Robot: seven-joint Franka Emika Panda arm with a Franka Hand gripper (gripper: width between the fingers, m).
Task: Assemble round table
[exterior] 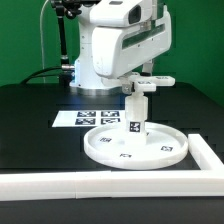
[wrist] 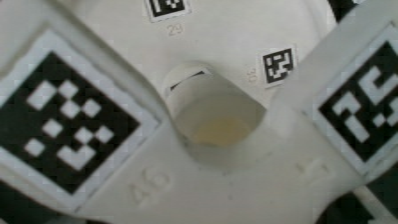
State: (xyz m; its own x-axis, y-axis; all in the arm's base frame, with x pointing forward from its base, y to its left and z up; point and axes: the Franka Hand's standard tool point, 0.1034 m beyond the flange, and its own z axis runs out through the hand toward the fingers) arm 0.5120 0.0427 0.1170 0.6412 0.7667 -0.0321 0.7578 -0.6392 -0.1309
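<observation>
The cross-shaped piece (wrist: 80,120) fills your wrist view, gripped by the part-closed hand (exterior: 140,78) atop the post (exterior: 135,120), which stands on the round disc (exterior: 110,152). You seem to be seating it; next, twist it home squarely.

No words or brand marks can be read anywhere, just a few small numbers in the wrist view. Otherwise only square black-and-white tags (exterior: 168,150) show: on the round disc (exterior: 100,150), the post (exterior: 136,108) and the marker board (exterior: 70,119) at the disc's ten o'clock.
</observation>
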